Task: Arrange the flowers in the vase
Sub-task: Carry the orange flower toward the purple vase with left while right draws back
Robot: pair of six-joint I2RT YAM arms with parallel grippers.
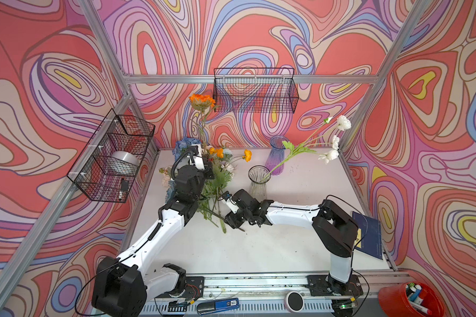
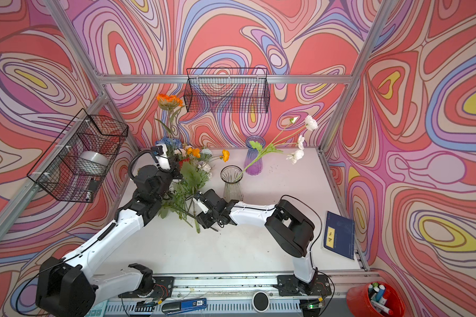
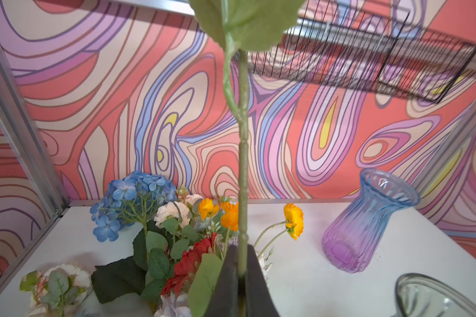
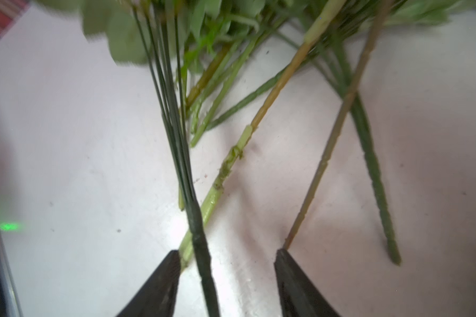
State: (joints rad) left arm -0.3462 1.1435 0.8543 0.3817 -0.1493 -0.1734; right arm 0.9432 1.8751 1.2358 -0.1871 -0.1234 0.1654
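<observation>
At the table's (image 1: 259,247) far left, the left gripper (image 3: 241,264) is pinched on the stem of the tall orange flower (image 1: 202,102) — held upright above the pile of flowers (image 1: 217,175). The right gripper (image 4: 227,251) sits low at the pile's near end, jaws spread, straddling a dark wrapped stem (image 4: 201,247). Just right of it, the clear vase (image 1: 259,179) holds a white spray (image 1: 337,137) leaning right — the purple vase (image 1: 277,155) stands just beyond.
</observation>
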